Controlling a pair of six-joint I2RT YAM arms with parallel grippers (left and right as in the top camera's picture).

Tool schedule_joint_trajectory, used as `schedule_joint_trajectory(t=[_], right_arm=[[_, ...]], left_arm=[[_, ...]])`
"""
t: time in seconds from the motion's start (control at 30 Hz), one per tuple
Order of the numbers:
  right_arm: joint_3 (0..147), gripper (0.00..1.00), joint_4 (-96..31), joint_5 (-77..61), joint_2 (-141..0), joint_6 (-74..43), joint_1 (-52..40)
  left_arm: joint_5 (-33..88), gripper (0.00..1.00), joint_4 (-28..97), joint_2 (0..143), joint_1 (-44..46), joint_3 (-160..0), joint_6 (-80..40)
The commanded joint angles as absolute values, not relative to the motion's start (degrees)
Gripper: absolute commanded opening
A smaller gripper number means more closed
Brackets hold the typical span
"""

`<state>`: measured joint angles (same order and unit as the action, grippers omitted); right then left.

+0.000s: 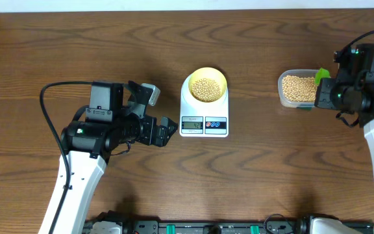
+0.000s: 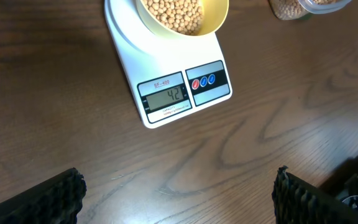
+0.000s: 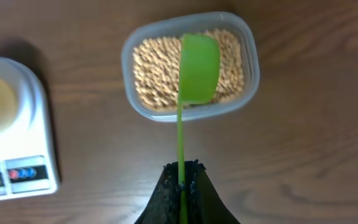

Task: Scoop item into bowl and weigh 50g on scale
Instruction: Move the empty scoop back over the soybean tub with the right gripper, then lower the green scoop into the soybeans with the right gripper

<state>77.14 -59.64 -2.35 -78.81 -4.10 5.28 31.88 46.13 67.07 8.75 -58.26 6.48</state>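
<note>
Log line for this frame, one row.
left gripper: open, beside scale | right gripper: shut on green scoop, over tub | bowl: on scale, holding beans

A dark brown wooden surface [image 1: 252, 175] with bold, wavy grain fills every view. Toward its right side sits a clear plastic tub [image 3: 166, 115], rounded-rectangular, with a thick translucent rim. A bright green scoop [image 3: 199, 68] hangs over the tub's middle, and its thin handle runs straight back across the near rim. A pale strip [image 1: 174, 4] borders the surface's far edge.
</note>
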Motion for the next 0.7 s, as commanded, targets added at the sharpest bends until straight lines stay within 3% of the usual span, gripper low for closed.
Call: schedule_joint_trajectory(t=[0.0, 0.67], right_arm=[[77.9, 0.01, -60.6, 0.5, -82.0, -1.2, 6.2], [77.9, 0.01, -55.6, 1.3, -92.3, -0.3, 7.5]], left_arm=[[32.8, 0.98, 46.2, 67.1, 8.9, -58.4, 7.5], [32.8, 0.98, 46.2, 67.1, 8.9, -58.4, 7.5]])
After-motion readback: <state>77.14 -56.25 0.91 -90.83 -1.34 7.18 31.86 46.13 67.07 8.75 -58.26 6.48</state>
